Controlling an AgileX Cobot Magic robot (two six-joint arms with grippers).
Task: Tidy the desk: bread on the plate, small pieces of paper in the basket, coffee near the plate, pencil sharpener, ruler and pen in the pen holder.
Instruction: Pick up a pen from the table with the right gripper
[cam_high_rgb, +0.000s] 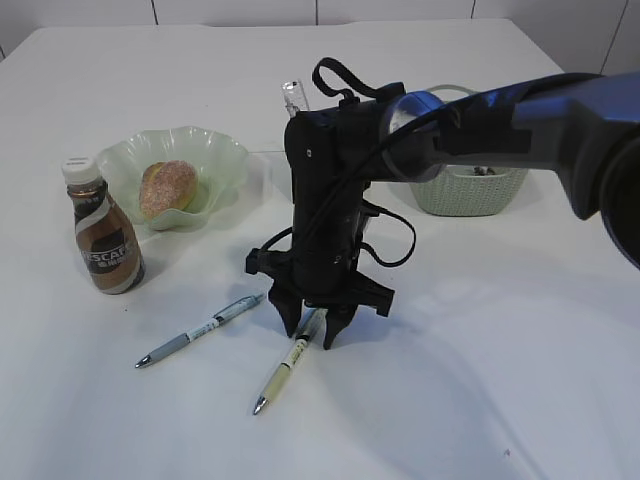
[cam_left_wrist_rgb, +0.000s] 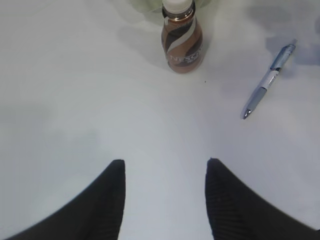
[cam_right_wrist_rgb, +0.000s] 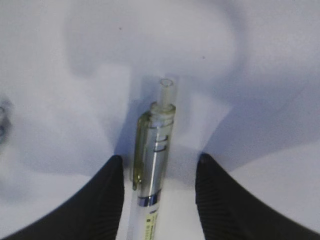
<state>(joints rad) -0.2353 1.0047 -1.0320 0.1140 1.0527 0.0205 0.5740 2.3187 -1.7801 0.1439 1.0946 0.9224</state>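
My right gripper (cam_high_rgb: 310, 330) points down at the table's middle, open, with its fingers on either side of a yellow-barrelled pen (cam_high_rgb: 283, 372). The pen (cam_right_wrist_rgb: 152, 160) lies flat between the jaws, apart from both pads. A second pen (cam_high_rgb: 200, 331), blue-grey, lies just to its left. The bread (cam_high_rgb: 167, 187) sits on the green plate (cam_high_rgb: 215, 150), and the coffee bottle (cam_high_rgb: 103, 240) stands upright beside it. My left gripper (cam_left_wrist_rgb: 165, 161) is open and empty over bare table, facing the coffee (cam_left_wrist_rgb: 182, 42) and the blue-grey pen (cam_left_wrist_rgb: 267, 80). Pencil sharpener and ruler are out of view.
A pale green basket (cam_high_rgb: 470, 190) stands at the back right, partly behind my right arm, with something small inside. A clear upright thing (cam_high_rgb: 292, 97) pokes out behind the wrist; I cannot tell what it is. The table is white.
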